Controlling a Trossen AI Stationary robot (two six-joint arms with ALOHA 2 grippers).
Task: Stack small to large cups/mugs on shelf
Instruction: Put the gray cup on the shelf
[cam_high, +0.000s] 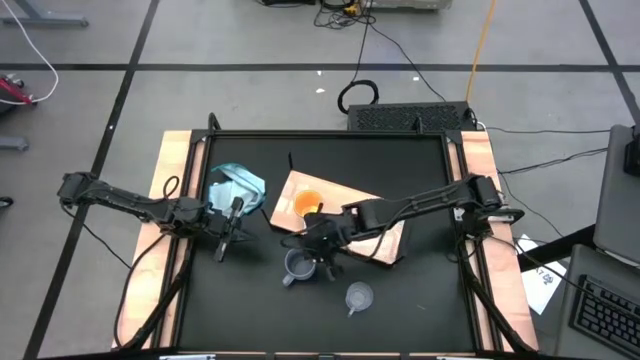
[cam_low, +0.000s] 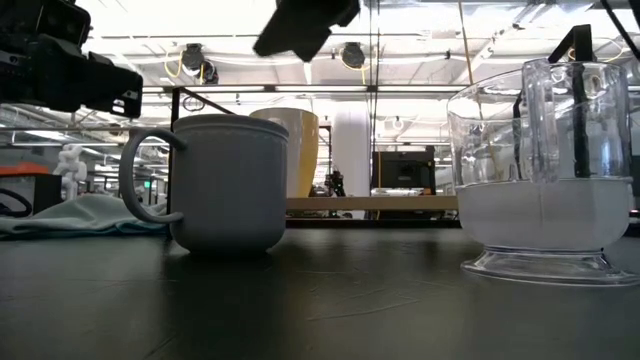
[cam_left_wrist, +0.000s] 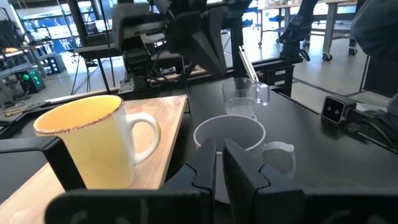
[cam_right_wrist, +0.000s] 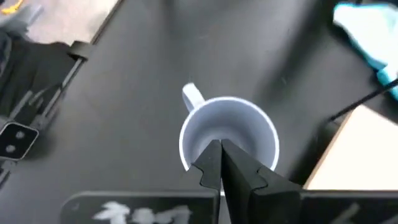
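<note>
Right gripper (cam_right_wrist: 219, 163) closed, poised over blue-grey mug (cam_high: 298, 266).
Open before descending, pinch the rim squarely (left gripper (cam_left_wrist: 217, 163) nearly closed, empty, idle).

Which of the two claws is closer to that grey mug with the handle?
Right. The right gripper hangs directly above the grey mug; the left gripper waits off to its side, by the cloth.

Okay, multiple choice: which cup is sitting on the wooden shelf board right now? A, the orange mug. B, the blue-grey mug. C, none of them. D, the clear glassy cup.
A: the orange mug stands on the shelf, while the blue-grey mug and the clear glassy cup both sit on the black tabletop in front of it.
</note>
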